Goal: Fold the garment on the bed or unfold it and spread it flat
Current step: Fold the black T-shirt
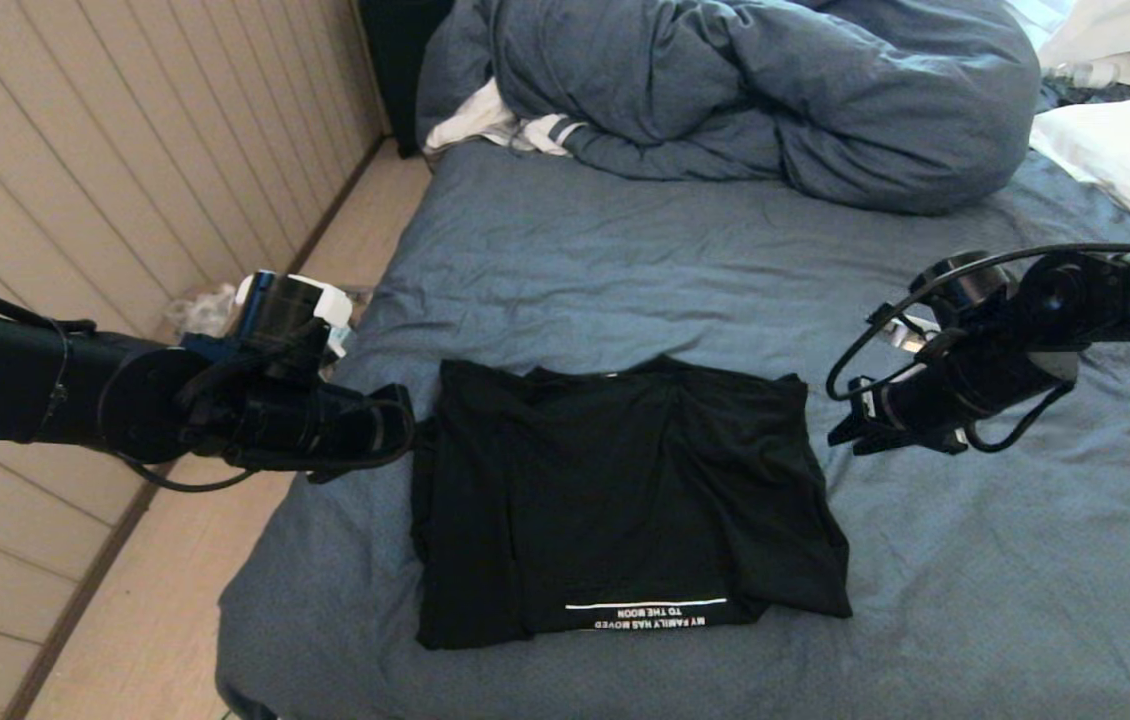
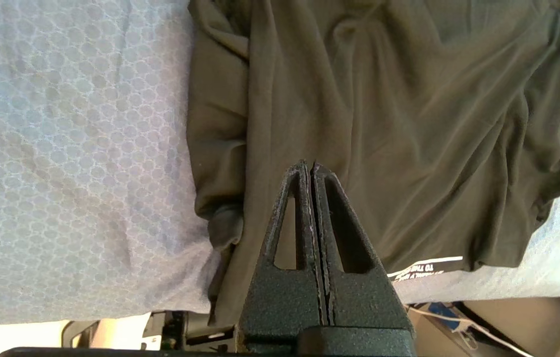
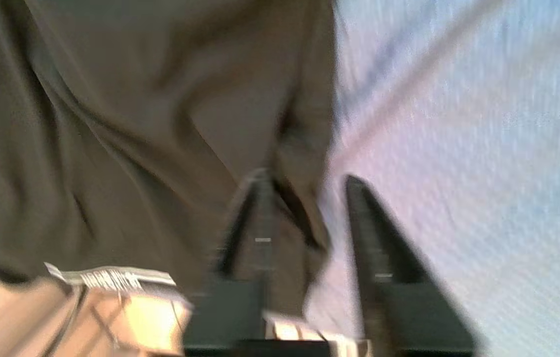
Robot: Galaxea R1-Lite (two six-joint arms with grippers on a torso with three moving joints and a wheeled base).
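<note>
- Head view: black short-sleeved T-shirt of thin soft fabric (image 1: 625, 500) is lying folded into a rough rectangle on the near part of the large bed w/ wrinkled slate-blue sheet (image 1: 625, 260); white line and white lettering are showing along its near edge. Bunched blue-grey duvet (image 1: 745, 90) is sitting at the far end, w/ a white striped cloth (image 1: 485, 125) poking out beside it and a white pillow (image 1: 1125, 160) at far right. Left gripper (image 1: 410, 430) is hovering just beside the shirt's left edge; right gripper (image 1: 845, 425) is hanging just off its far right corner, apart from the fabric.
- Left wrist view: left gripper (image 2: 309, 166) is pointing over the T-shirt (image 2: 409, 124), its two black fingers pressing together, closed on nothing. Folded layers are showing along the shirt's edge next to the sheet (image 2: 72, 148).
- Right wrist view (blurred): right gripper (image 3: 305, 181) is standing w/ jaws parted, one finger over the shirt's (image 3: 136, 124) edge, the other over the sheet (image 3: 458, 124); nothing is sitting between them.
</note>
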